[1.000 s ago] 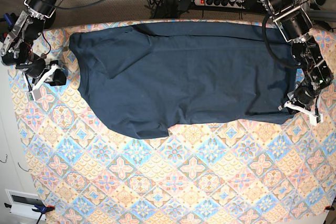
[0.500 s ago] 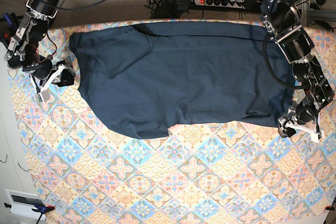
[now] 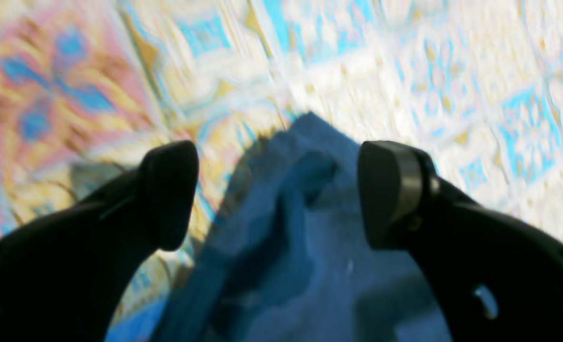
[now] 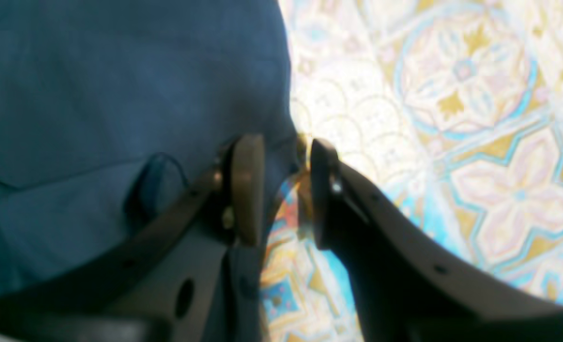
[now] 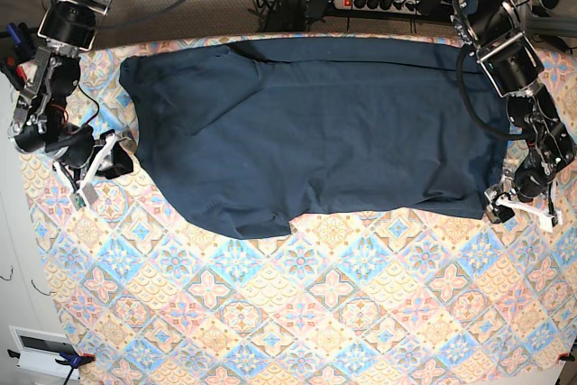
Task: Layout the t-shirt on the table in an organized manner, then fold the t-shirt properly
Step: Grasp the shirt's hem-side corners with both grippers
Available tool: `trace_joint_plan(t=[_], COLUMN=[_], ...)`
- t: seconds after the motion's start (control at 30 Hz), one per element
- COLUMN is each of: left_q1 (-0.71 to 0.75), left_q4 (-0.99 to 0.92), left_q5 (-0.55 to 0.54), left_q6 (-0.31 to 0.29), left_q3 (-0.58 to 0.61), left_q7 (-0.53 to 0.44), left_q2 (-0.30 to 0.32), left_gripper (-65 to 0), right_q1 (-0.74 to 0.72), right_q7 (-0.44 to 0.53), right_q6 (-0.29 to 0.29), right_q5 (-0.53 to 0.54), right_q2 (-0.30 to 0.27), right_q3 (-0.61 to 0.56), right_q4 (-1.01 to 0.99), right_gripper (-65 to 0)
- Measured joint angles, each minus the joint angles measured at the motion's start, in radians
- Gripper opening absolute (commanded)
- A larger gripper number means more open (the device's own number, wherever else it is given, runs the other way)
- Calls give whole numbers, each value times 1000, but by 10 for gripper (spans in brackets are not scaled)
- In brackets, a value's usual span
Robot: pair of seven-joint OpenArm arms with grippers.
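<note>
The left gripper (image 5: 519, 206) has just released the t-shirt (image 5: 306, 132) corner onto the table (image 5: 343, 313); the right gripper (image 4: 281, 190), half-closed beside the hem, grips nothing visible, layout nearly done.

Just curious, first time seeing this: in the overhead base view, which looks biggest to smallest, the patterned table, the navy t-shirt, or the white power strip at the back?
1. table
2. t-shirt
3. power strip

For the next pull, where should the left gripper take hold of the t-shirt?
Probably the pointed corner of the t-shirt between the open left gripper's jaws. It lies bunched on the table with its tip free, so come in low from the outer edge.
</note>
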State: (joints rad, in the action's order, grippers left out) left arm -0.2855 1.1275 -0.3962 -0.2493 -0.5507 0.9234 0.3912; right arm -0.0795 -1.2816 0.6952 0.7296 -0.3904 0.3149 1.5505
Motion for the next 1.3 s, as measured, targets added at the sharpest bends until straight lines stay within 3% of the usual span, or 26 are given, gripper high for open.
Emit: trace_joint_plan(t=[0.17,0.27,0.33,0.4,0.5,0.53,0.7,0.8,0.9,1.0,1.13,1.3], left_q1=[11,-10,-30,-31,-26,-25,-40,-32,9,55,79,81], left_q4=[-75,-159,-184,-193,-195,-195,-192,-140,-54,19,48,48], left_q5=[2,-3,-1,-14,-5,-5,-8,-10,-58,-114,-151,-151], left_q6=[5,3,5,-8,2,0,1,2,0,2,5,5], left_q3=[0,2,2,6,4,3,3,-2,0,-2,-2,-2], left_q7=[-16,-49,-57,-67,-58,-53,-49,-45,-43,-41,-40,-24], left_q2=[-10,-23,-23,-23,-27,-31,-39,-36,-38,-34,-35,-34], left_gripper=[-134,-135,-152,-248,-582,-650,-650,-650,-650,-650,-650,-650], right_q1=[-40,-34,-45,-61,-61,-68,-153,-213,-253,-285,-297,-309], right_q7=[40,-9,22,26,16,3,25,17,26,99,189,294], right_q6=[0,0,0,0,0,0,0,0,0,1,1,7], right_q5=[33,-19,-15,-71,-126,-140,-124,-211,-264,-328,-397,-412], right_q2=[-2,0,-3,-3,1,2,2,-7,4,2,-1,3], right_q3=[-2,-2,-2,-2,-2,-2,-13,-124,-231,-343,-491,-559], right_q4=[14,0,3,7,7,6,2,0,0,-47,-167,-324], right_gripper=[-484,-484,-484,-484,-485,-486,-484,-482,-440,-399,-391,-391])
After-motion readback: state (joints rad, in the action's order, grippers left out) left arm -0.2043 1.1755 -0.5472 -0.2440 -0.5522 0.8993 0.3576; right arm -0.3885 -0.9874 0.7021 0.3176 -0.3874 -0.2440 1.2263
